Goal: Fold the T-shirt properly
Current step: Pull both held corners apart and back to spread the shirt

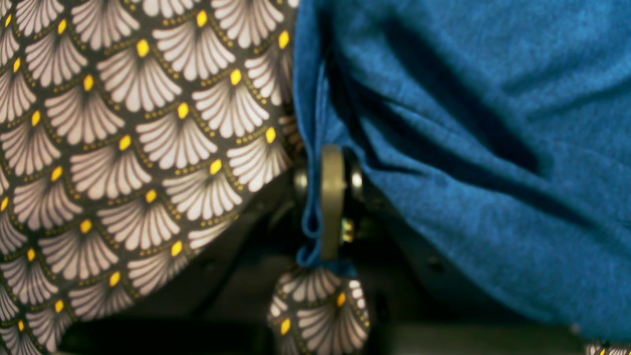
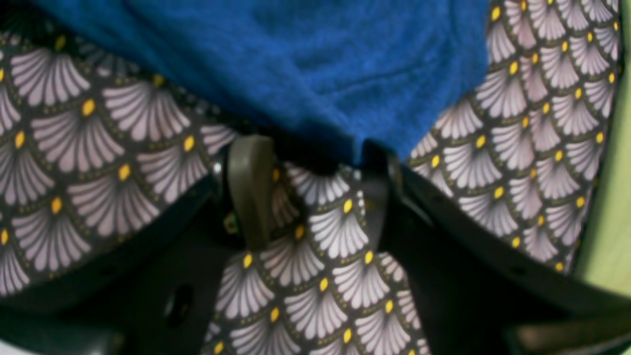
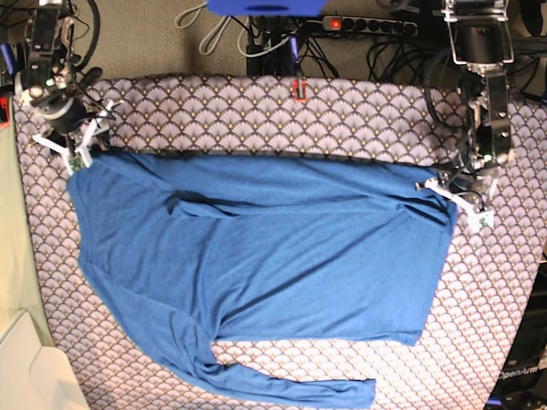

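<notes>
The blue T-shirt lies spread across the scallop-patterned table cover, with one long sleeve trailing along the near edge. At the shirt's right edge, my left gripper is shut on the fabric. In the left wrist view the hem is pinched against an olive finger, and the T-shirt bunches to the right. My right gripper stands open at the shirt's far left corner. Its fingers straddle the edge of the T-shirt, and the right gripper grips nothing.
Cables and a power strip lie on the floor beyond the table's far edge. A small red clip sits on that far edge. A pale green surface and a white object border the left side.
</notes>
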`<act>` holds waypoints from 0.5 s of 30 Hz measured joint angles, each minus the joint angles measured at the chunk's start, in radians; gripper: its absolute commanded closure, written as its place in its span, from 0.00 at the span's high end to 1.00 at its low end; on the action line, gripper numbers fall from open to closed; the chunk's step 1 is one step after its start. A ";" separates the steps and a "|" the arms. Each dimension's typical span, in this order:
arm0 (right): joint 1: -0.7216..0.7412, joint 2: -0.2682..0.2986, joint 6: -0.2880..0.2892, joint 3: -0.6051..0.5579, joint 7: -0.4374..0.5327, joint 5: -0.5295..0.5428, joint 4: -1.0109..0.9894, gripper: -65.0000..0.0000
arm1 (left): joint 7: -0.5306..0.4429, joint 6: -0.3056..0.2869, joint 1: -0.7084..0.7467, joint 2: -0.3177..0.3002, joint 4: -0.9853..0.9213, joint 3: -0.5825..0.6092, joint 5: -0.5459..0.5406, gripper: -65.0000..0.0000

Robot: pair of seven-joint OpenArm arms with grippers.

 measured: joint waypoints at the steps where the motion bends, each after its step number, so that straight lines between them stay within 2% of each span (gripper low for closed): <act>1: 0.002 0.000 0.000 0.000 0.000 -0.001 0.000 0.46 | 0.000 0.000 0.000 0.000 0.000 0.000 0.000 0.00; 8: 0.060 0.000 0.003 0.000 0.005 0.003 -0.014 0.46 | 0.000 0.000 0.000 0.000 0.000 0.000 0.000 0.00; 15: 0.109 0.005 0.003 0.000 0.013 0.008 -0.116 0.46 | 0.003 0.000 -0.002 0.000 -0.001 0.000 0.000 0.00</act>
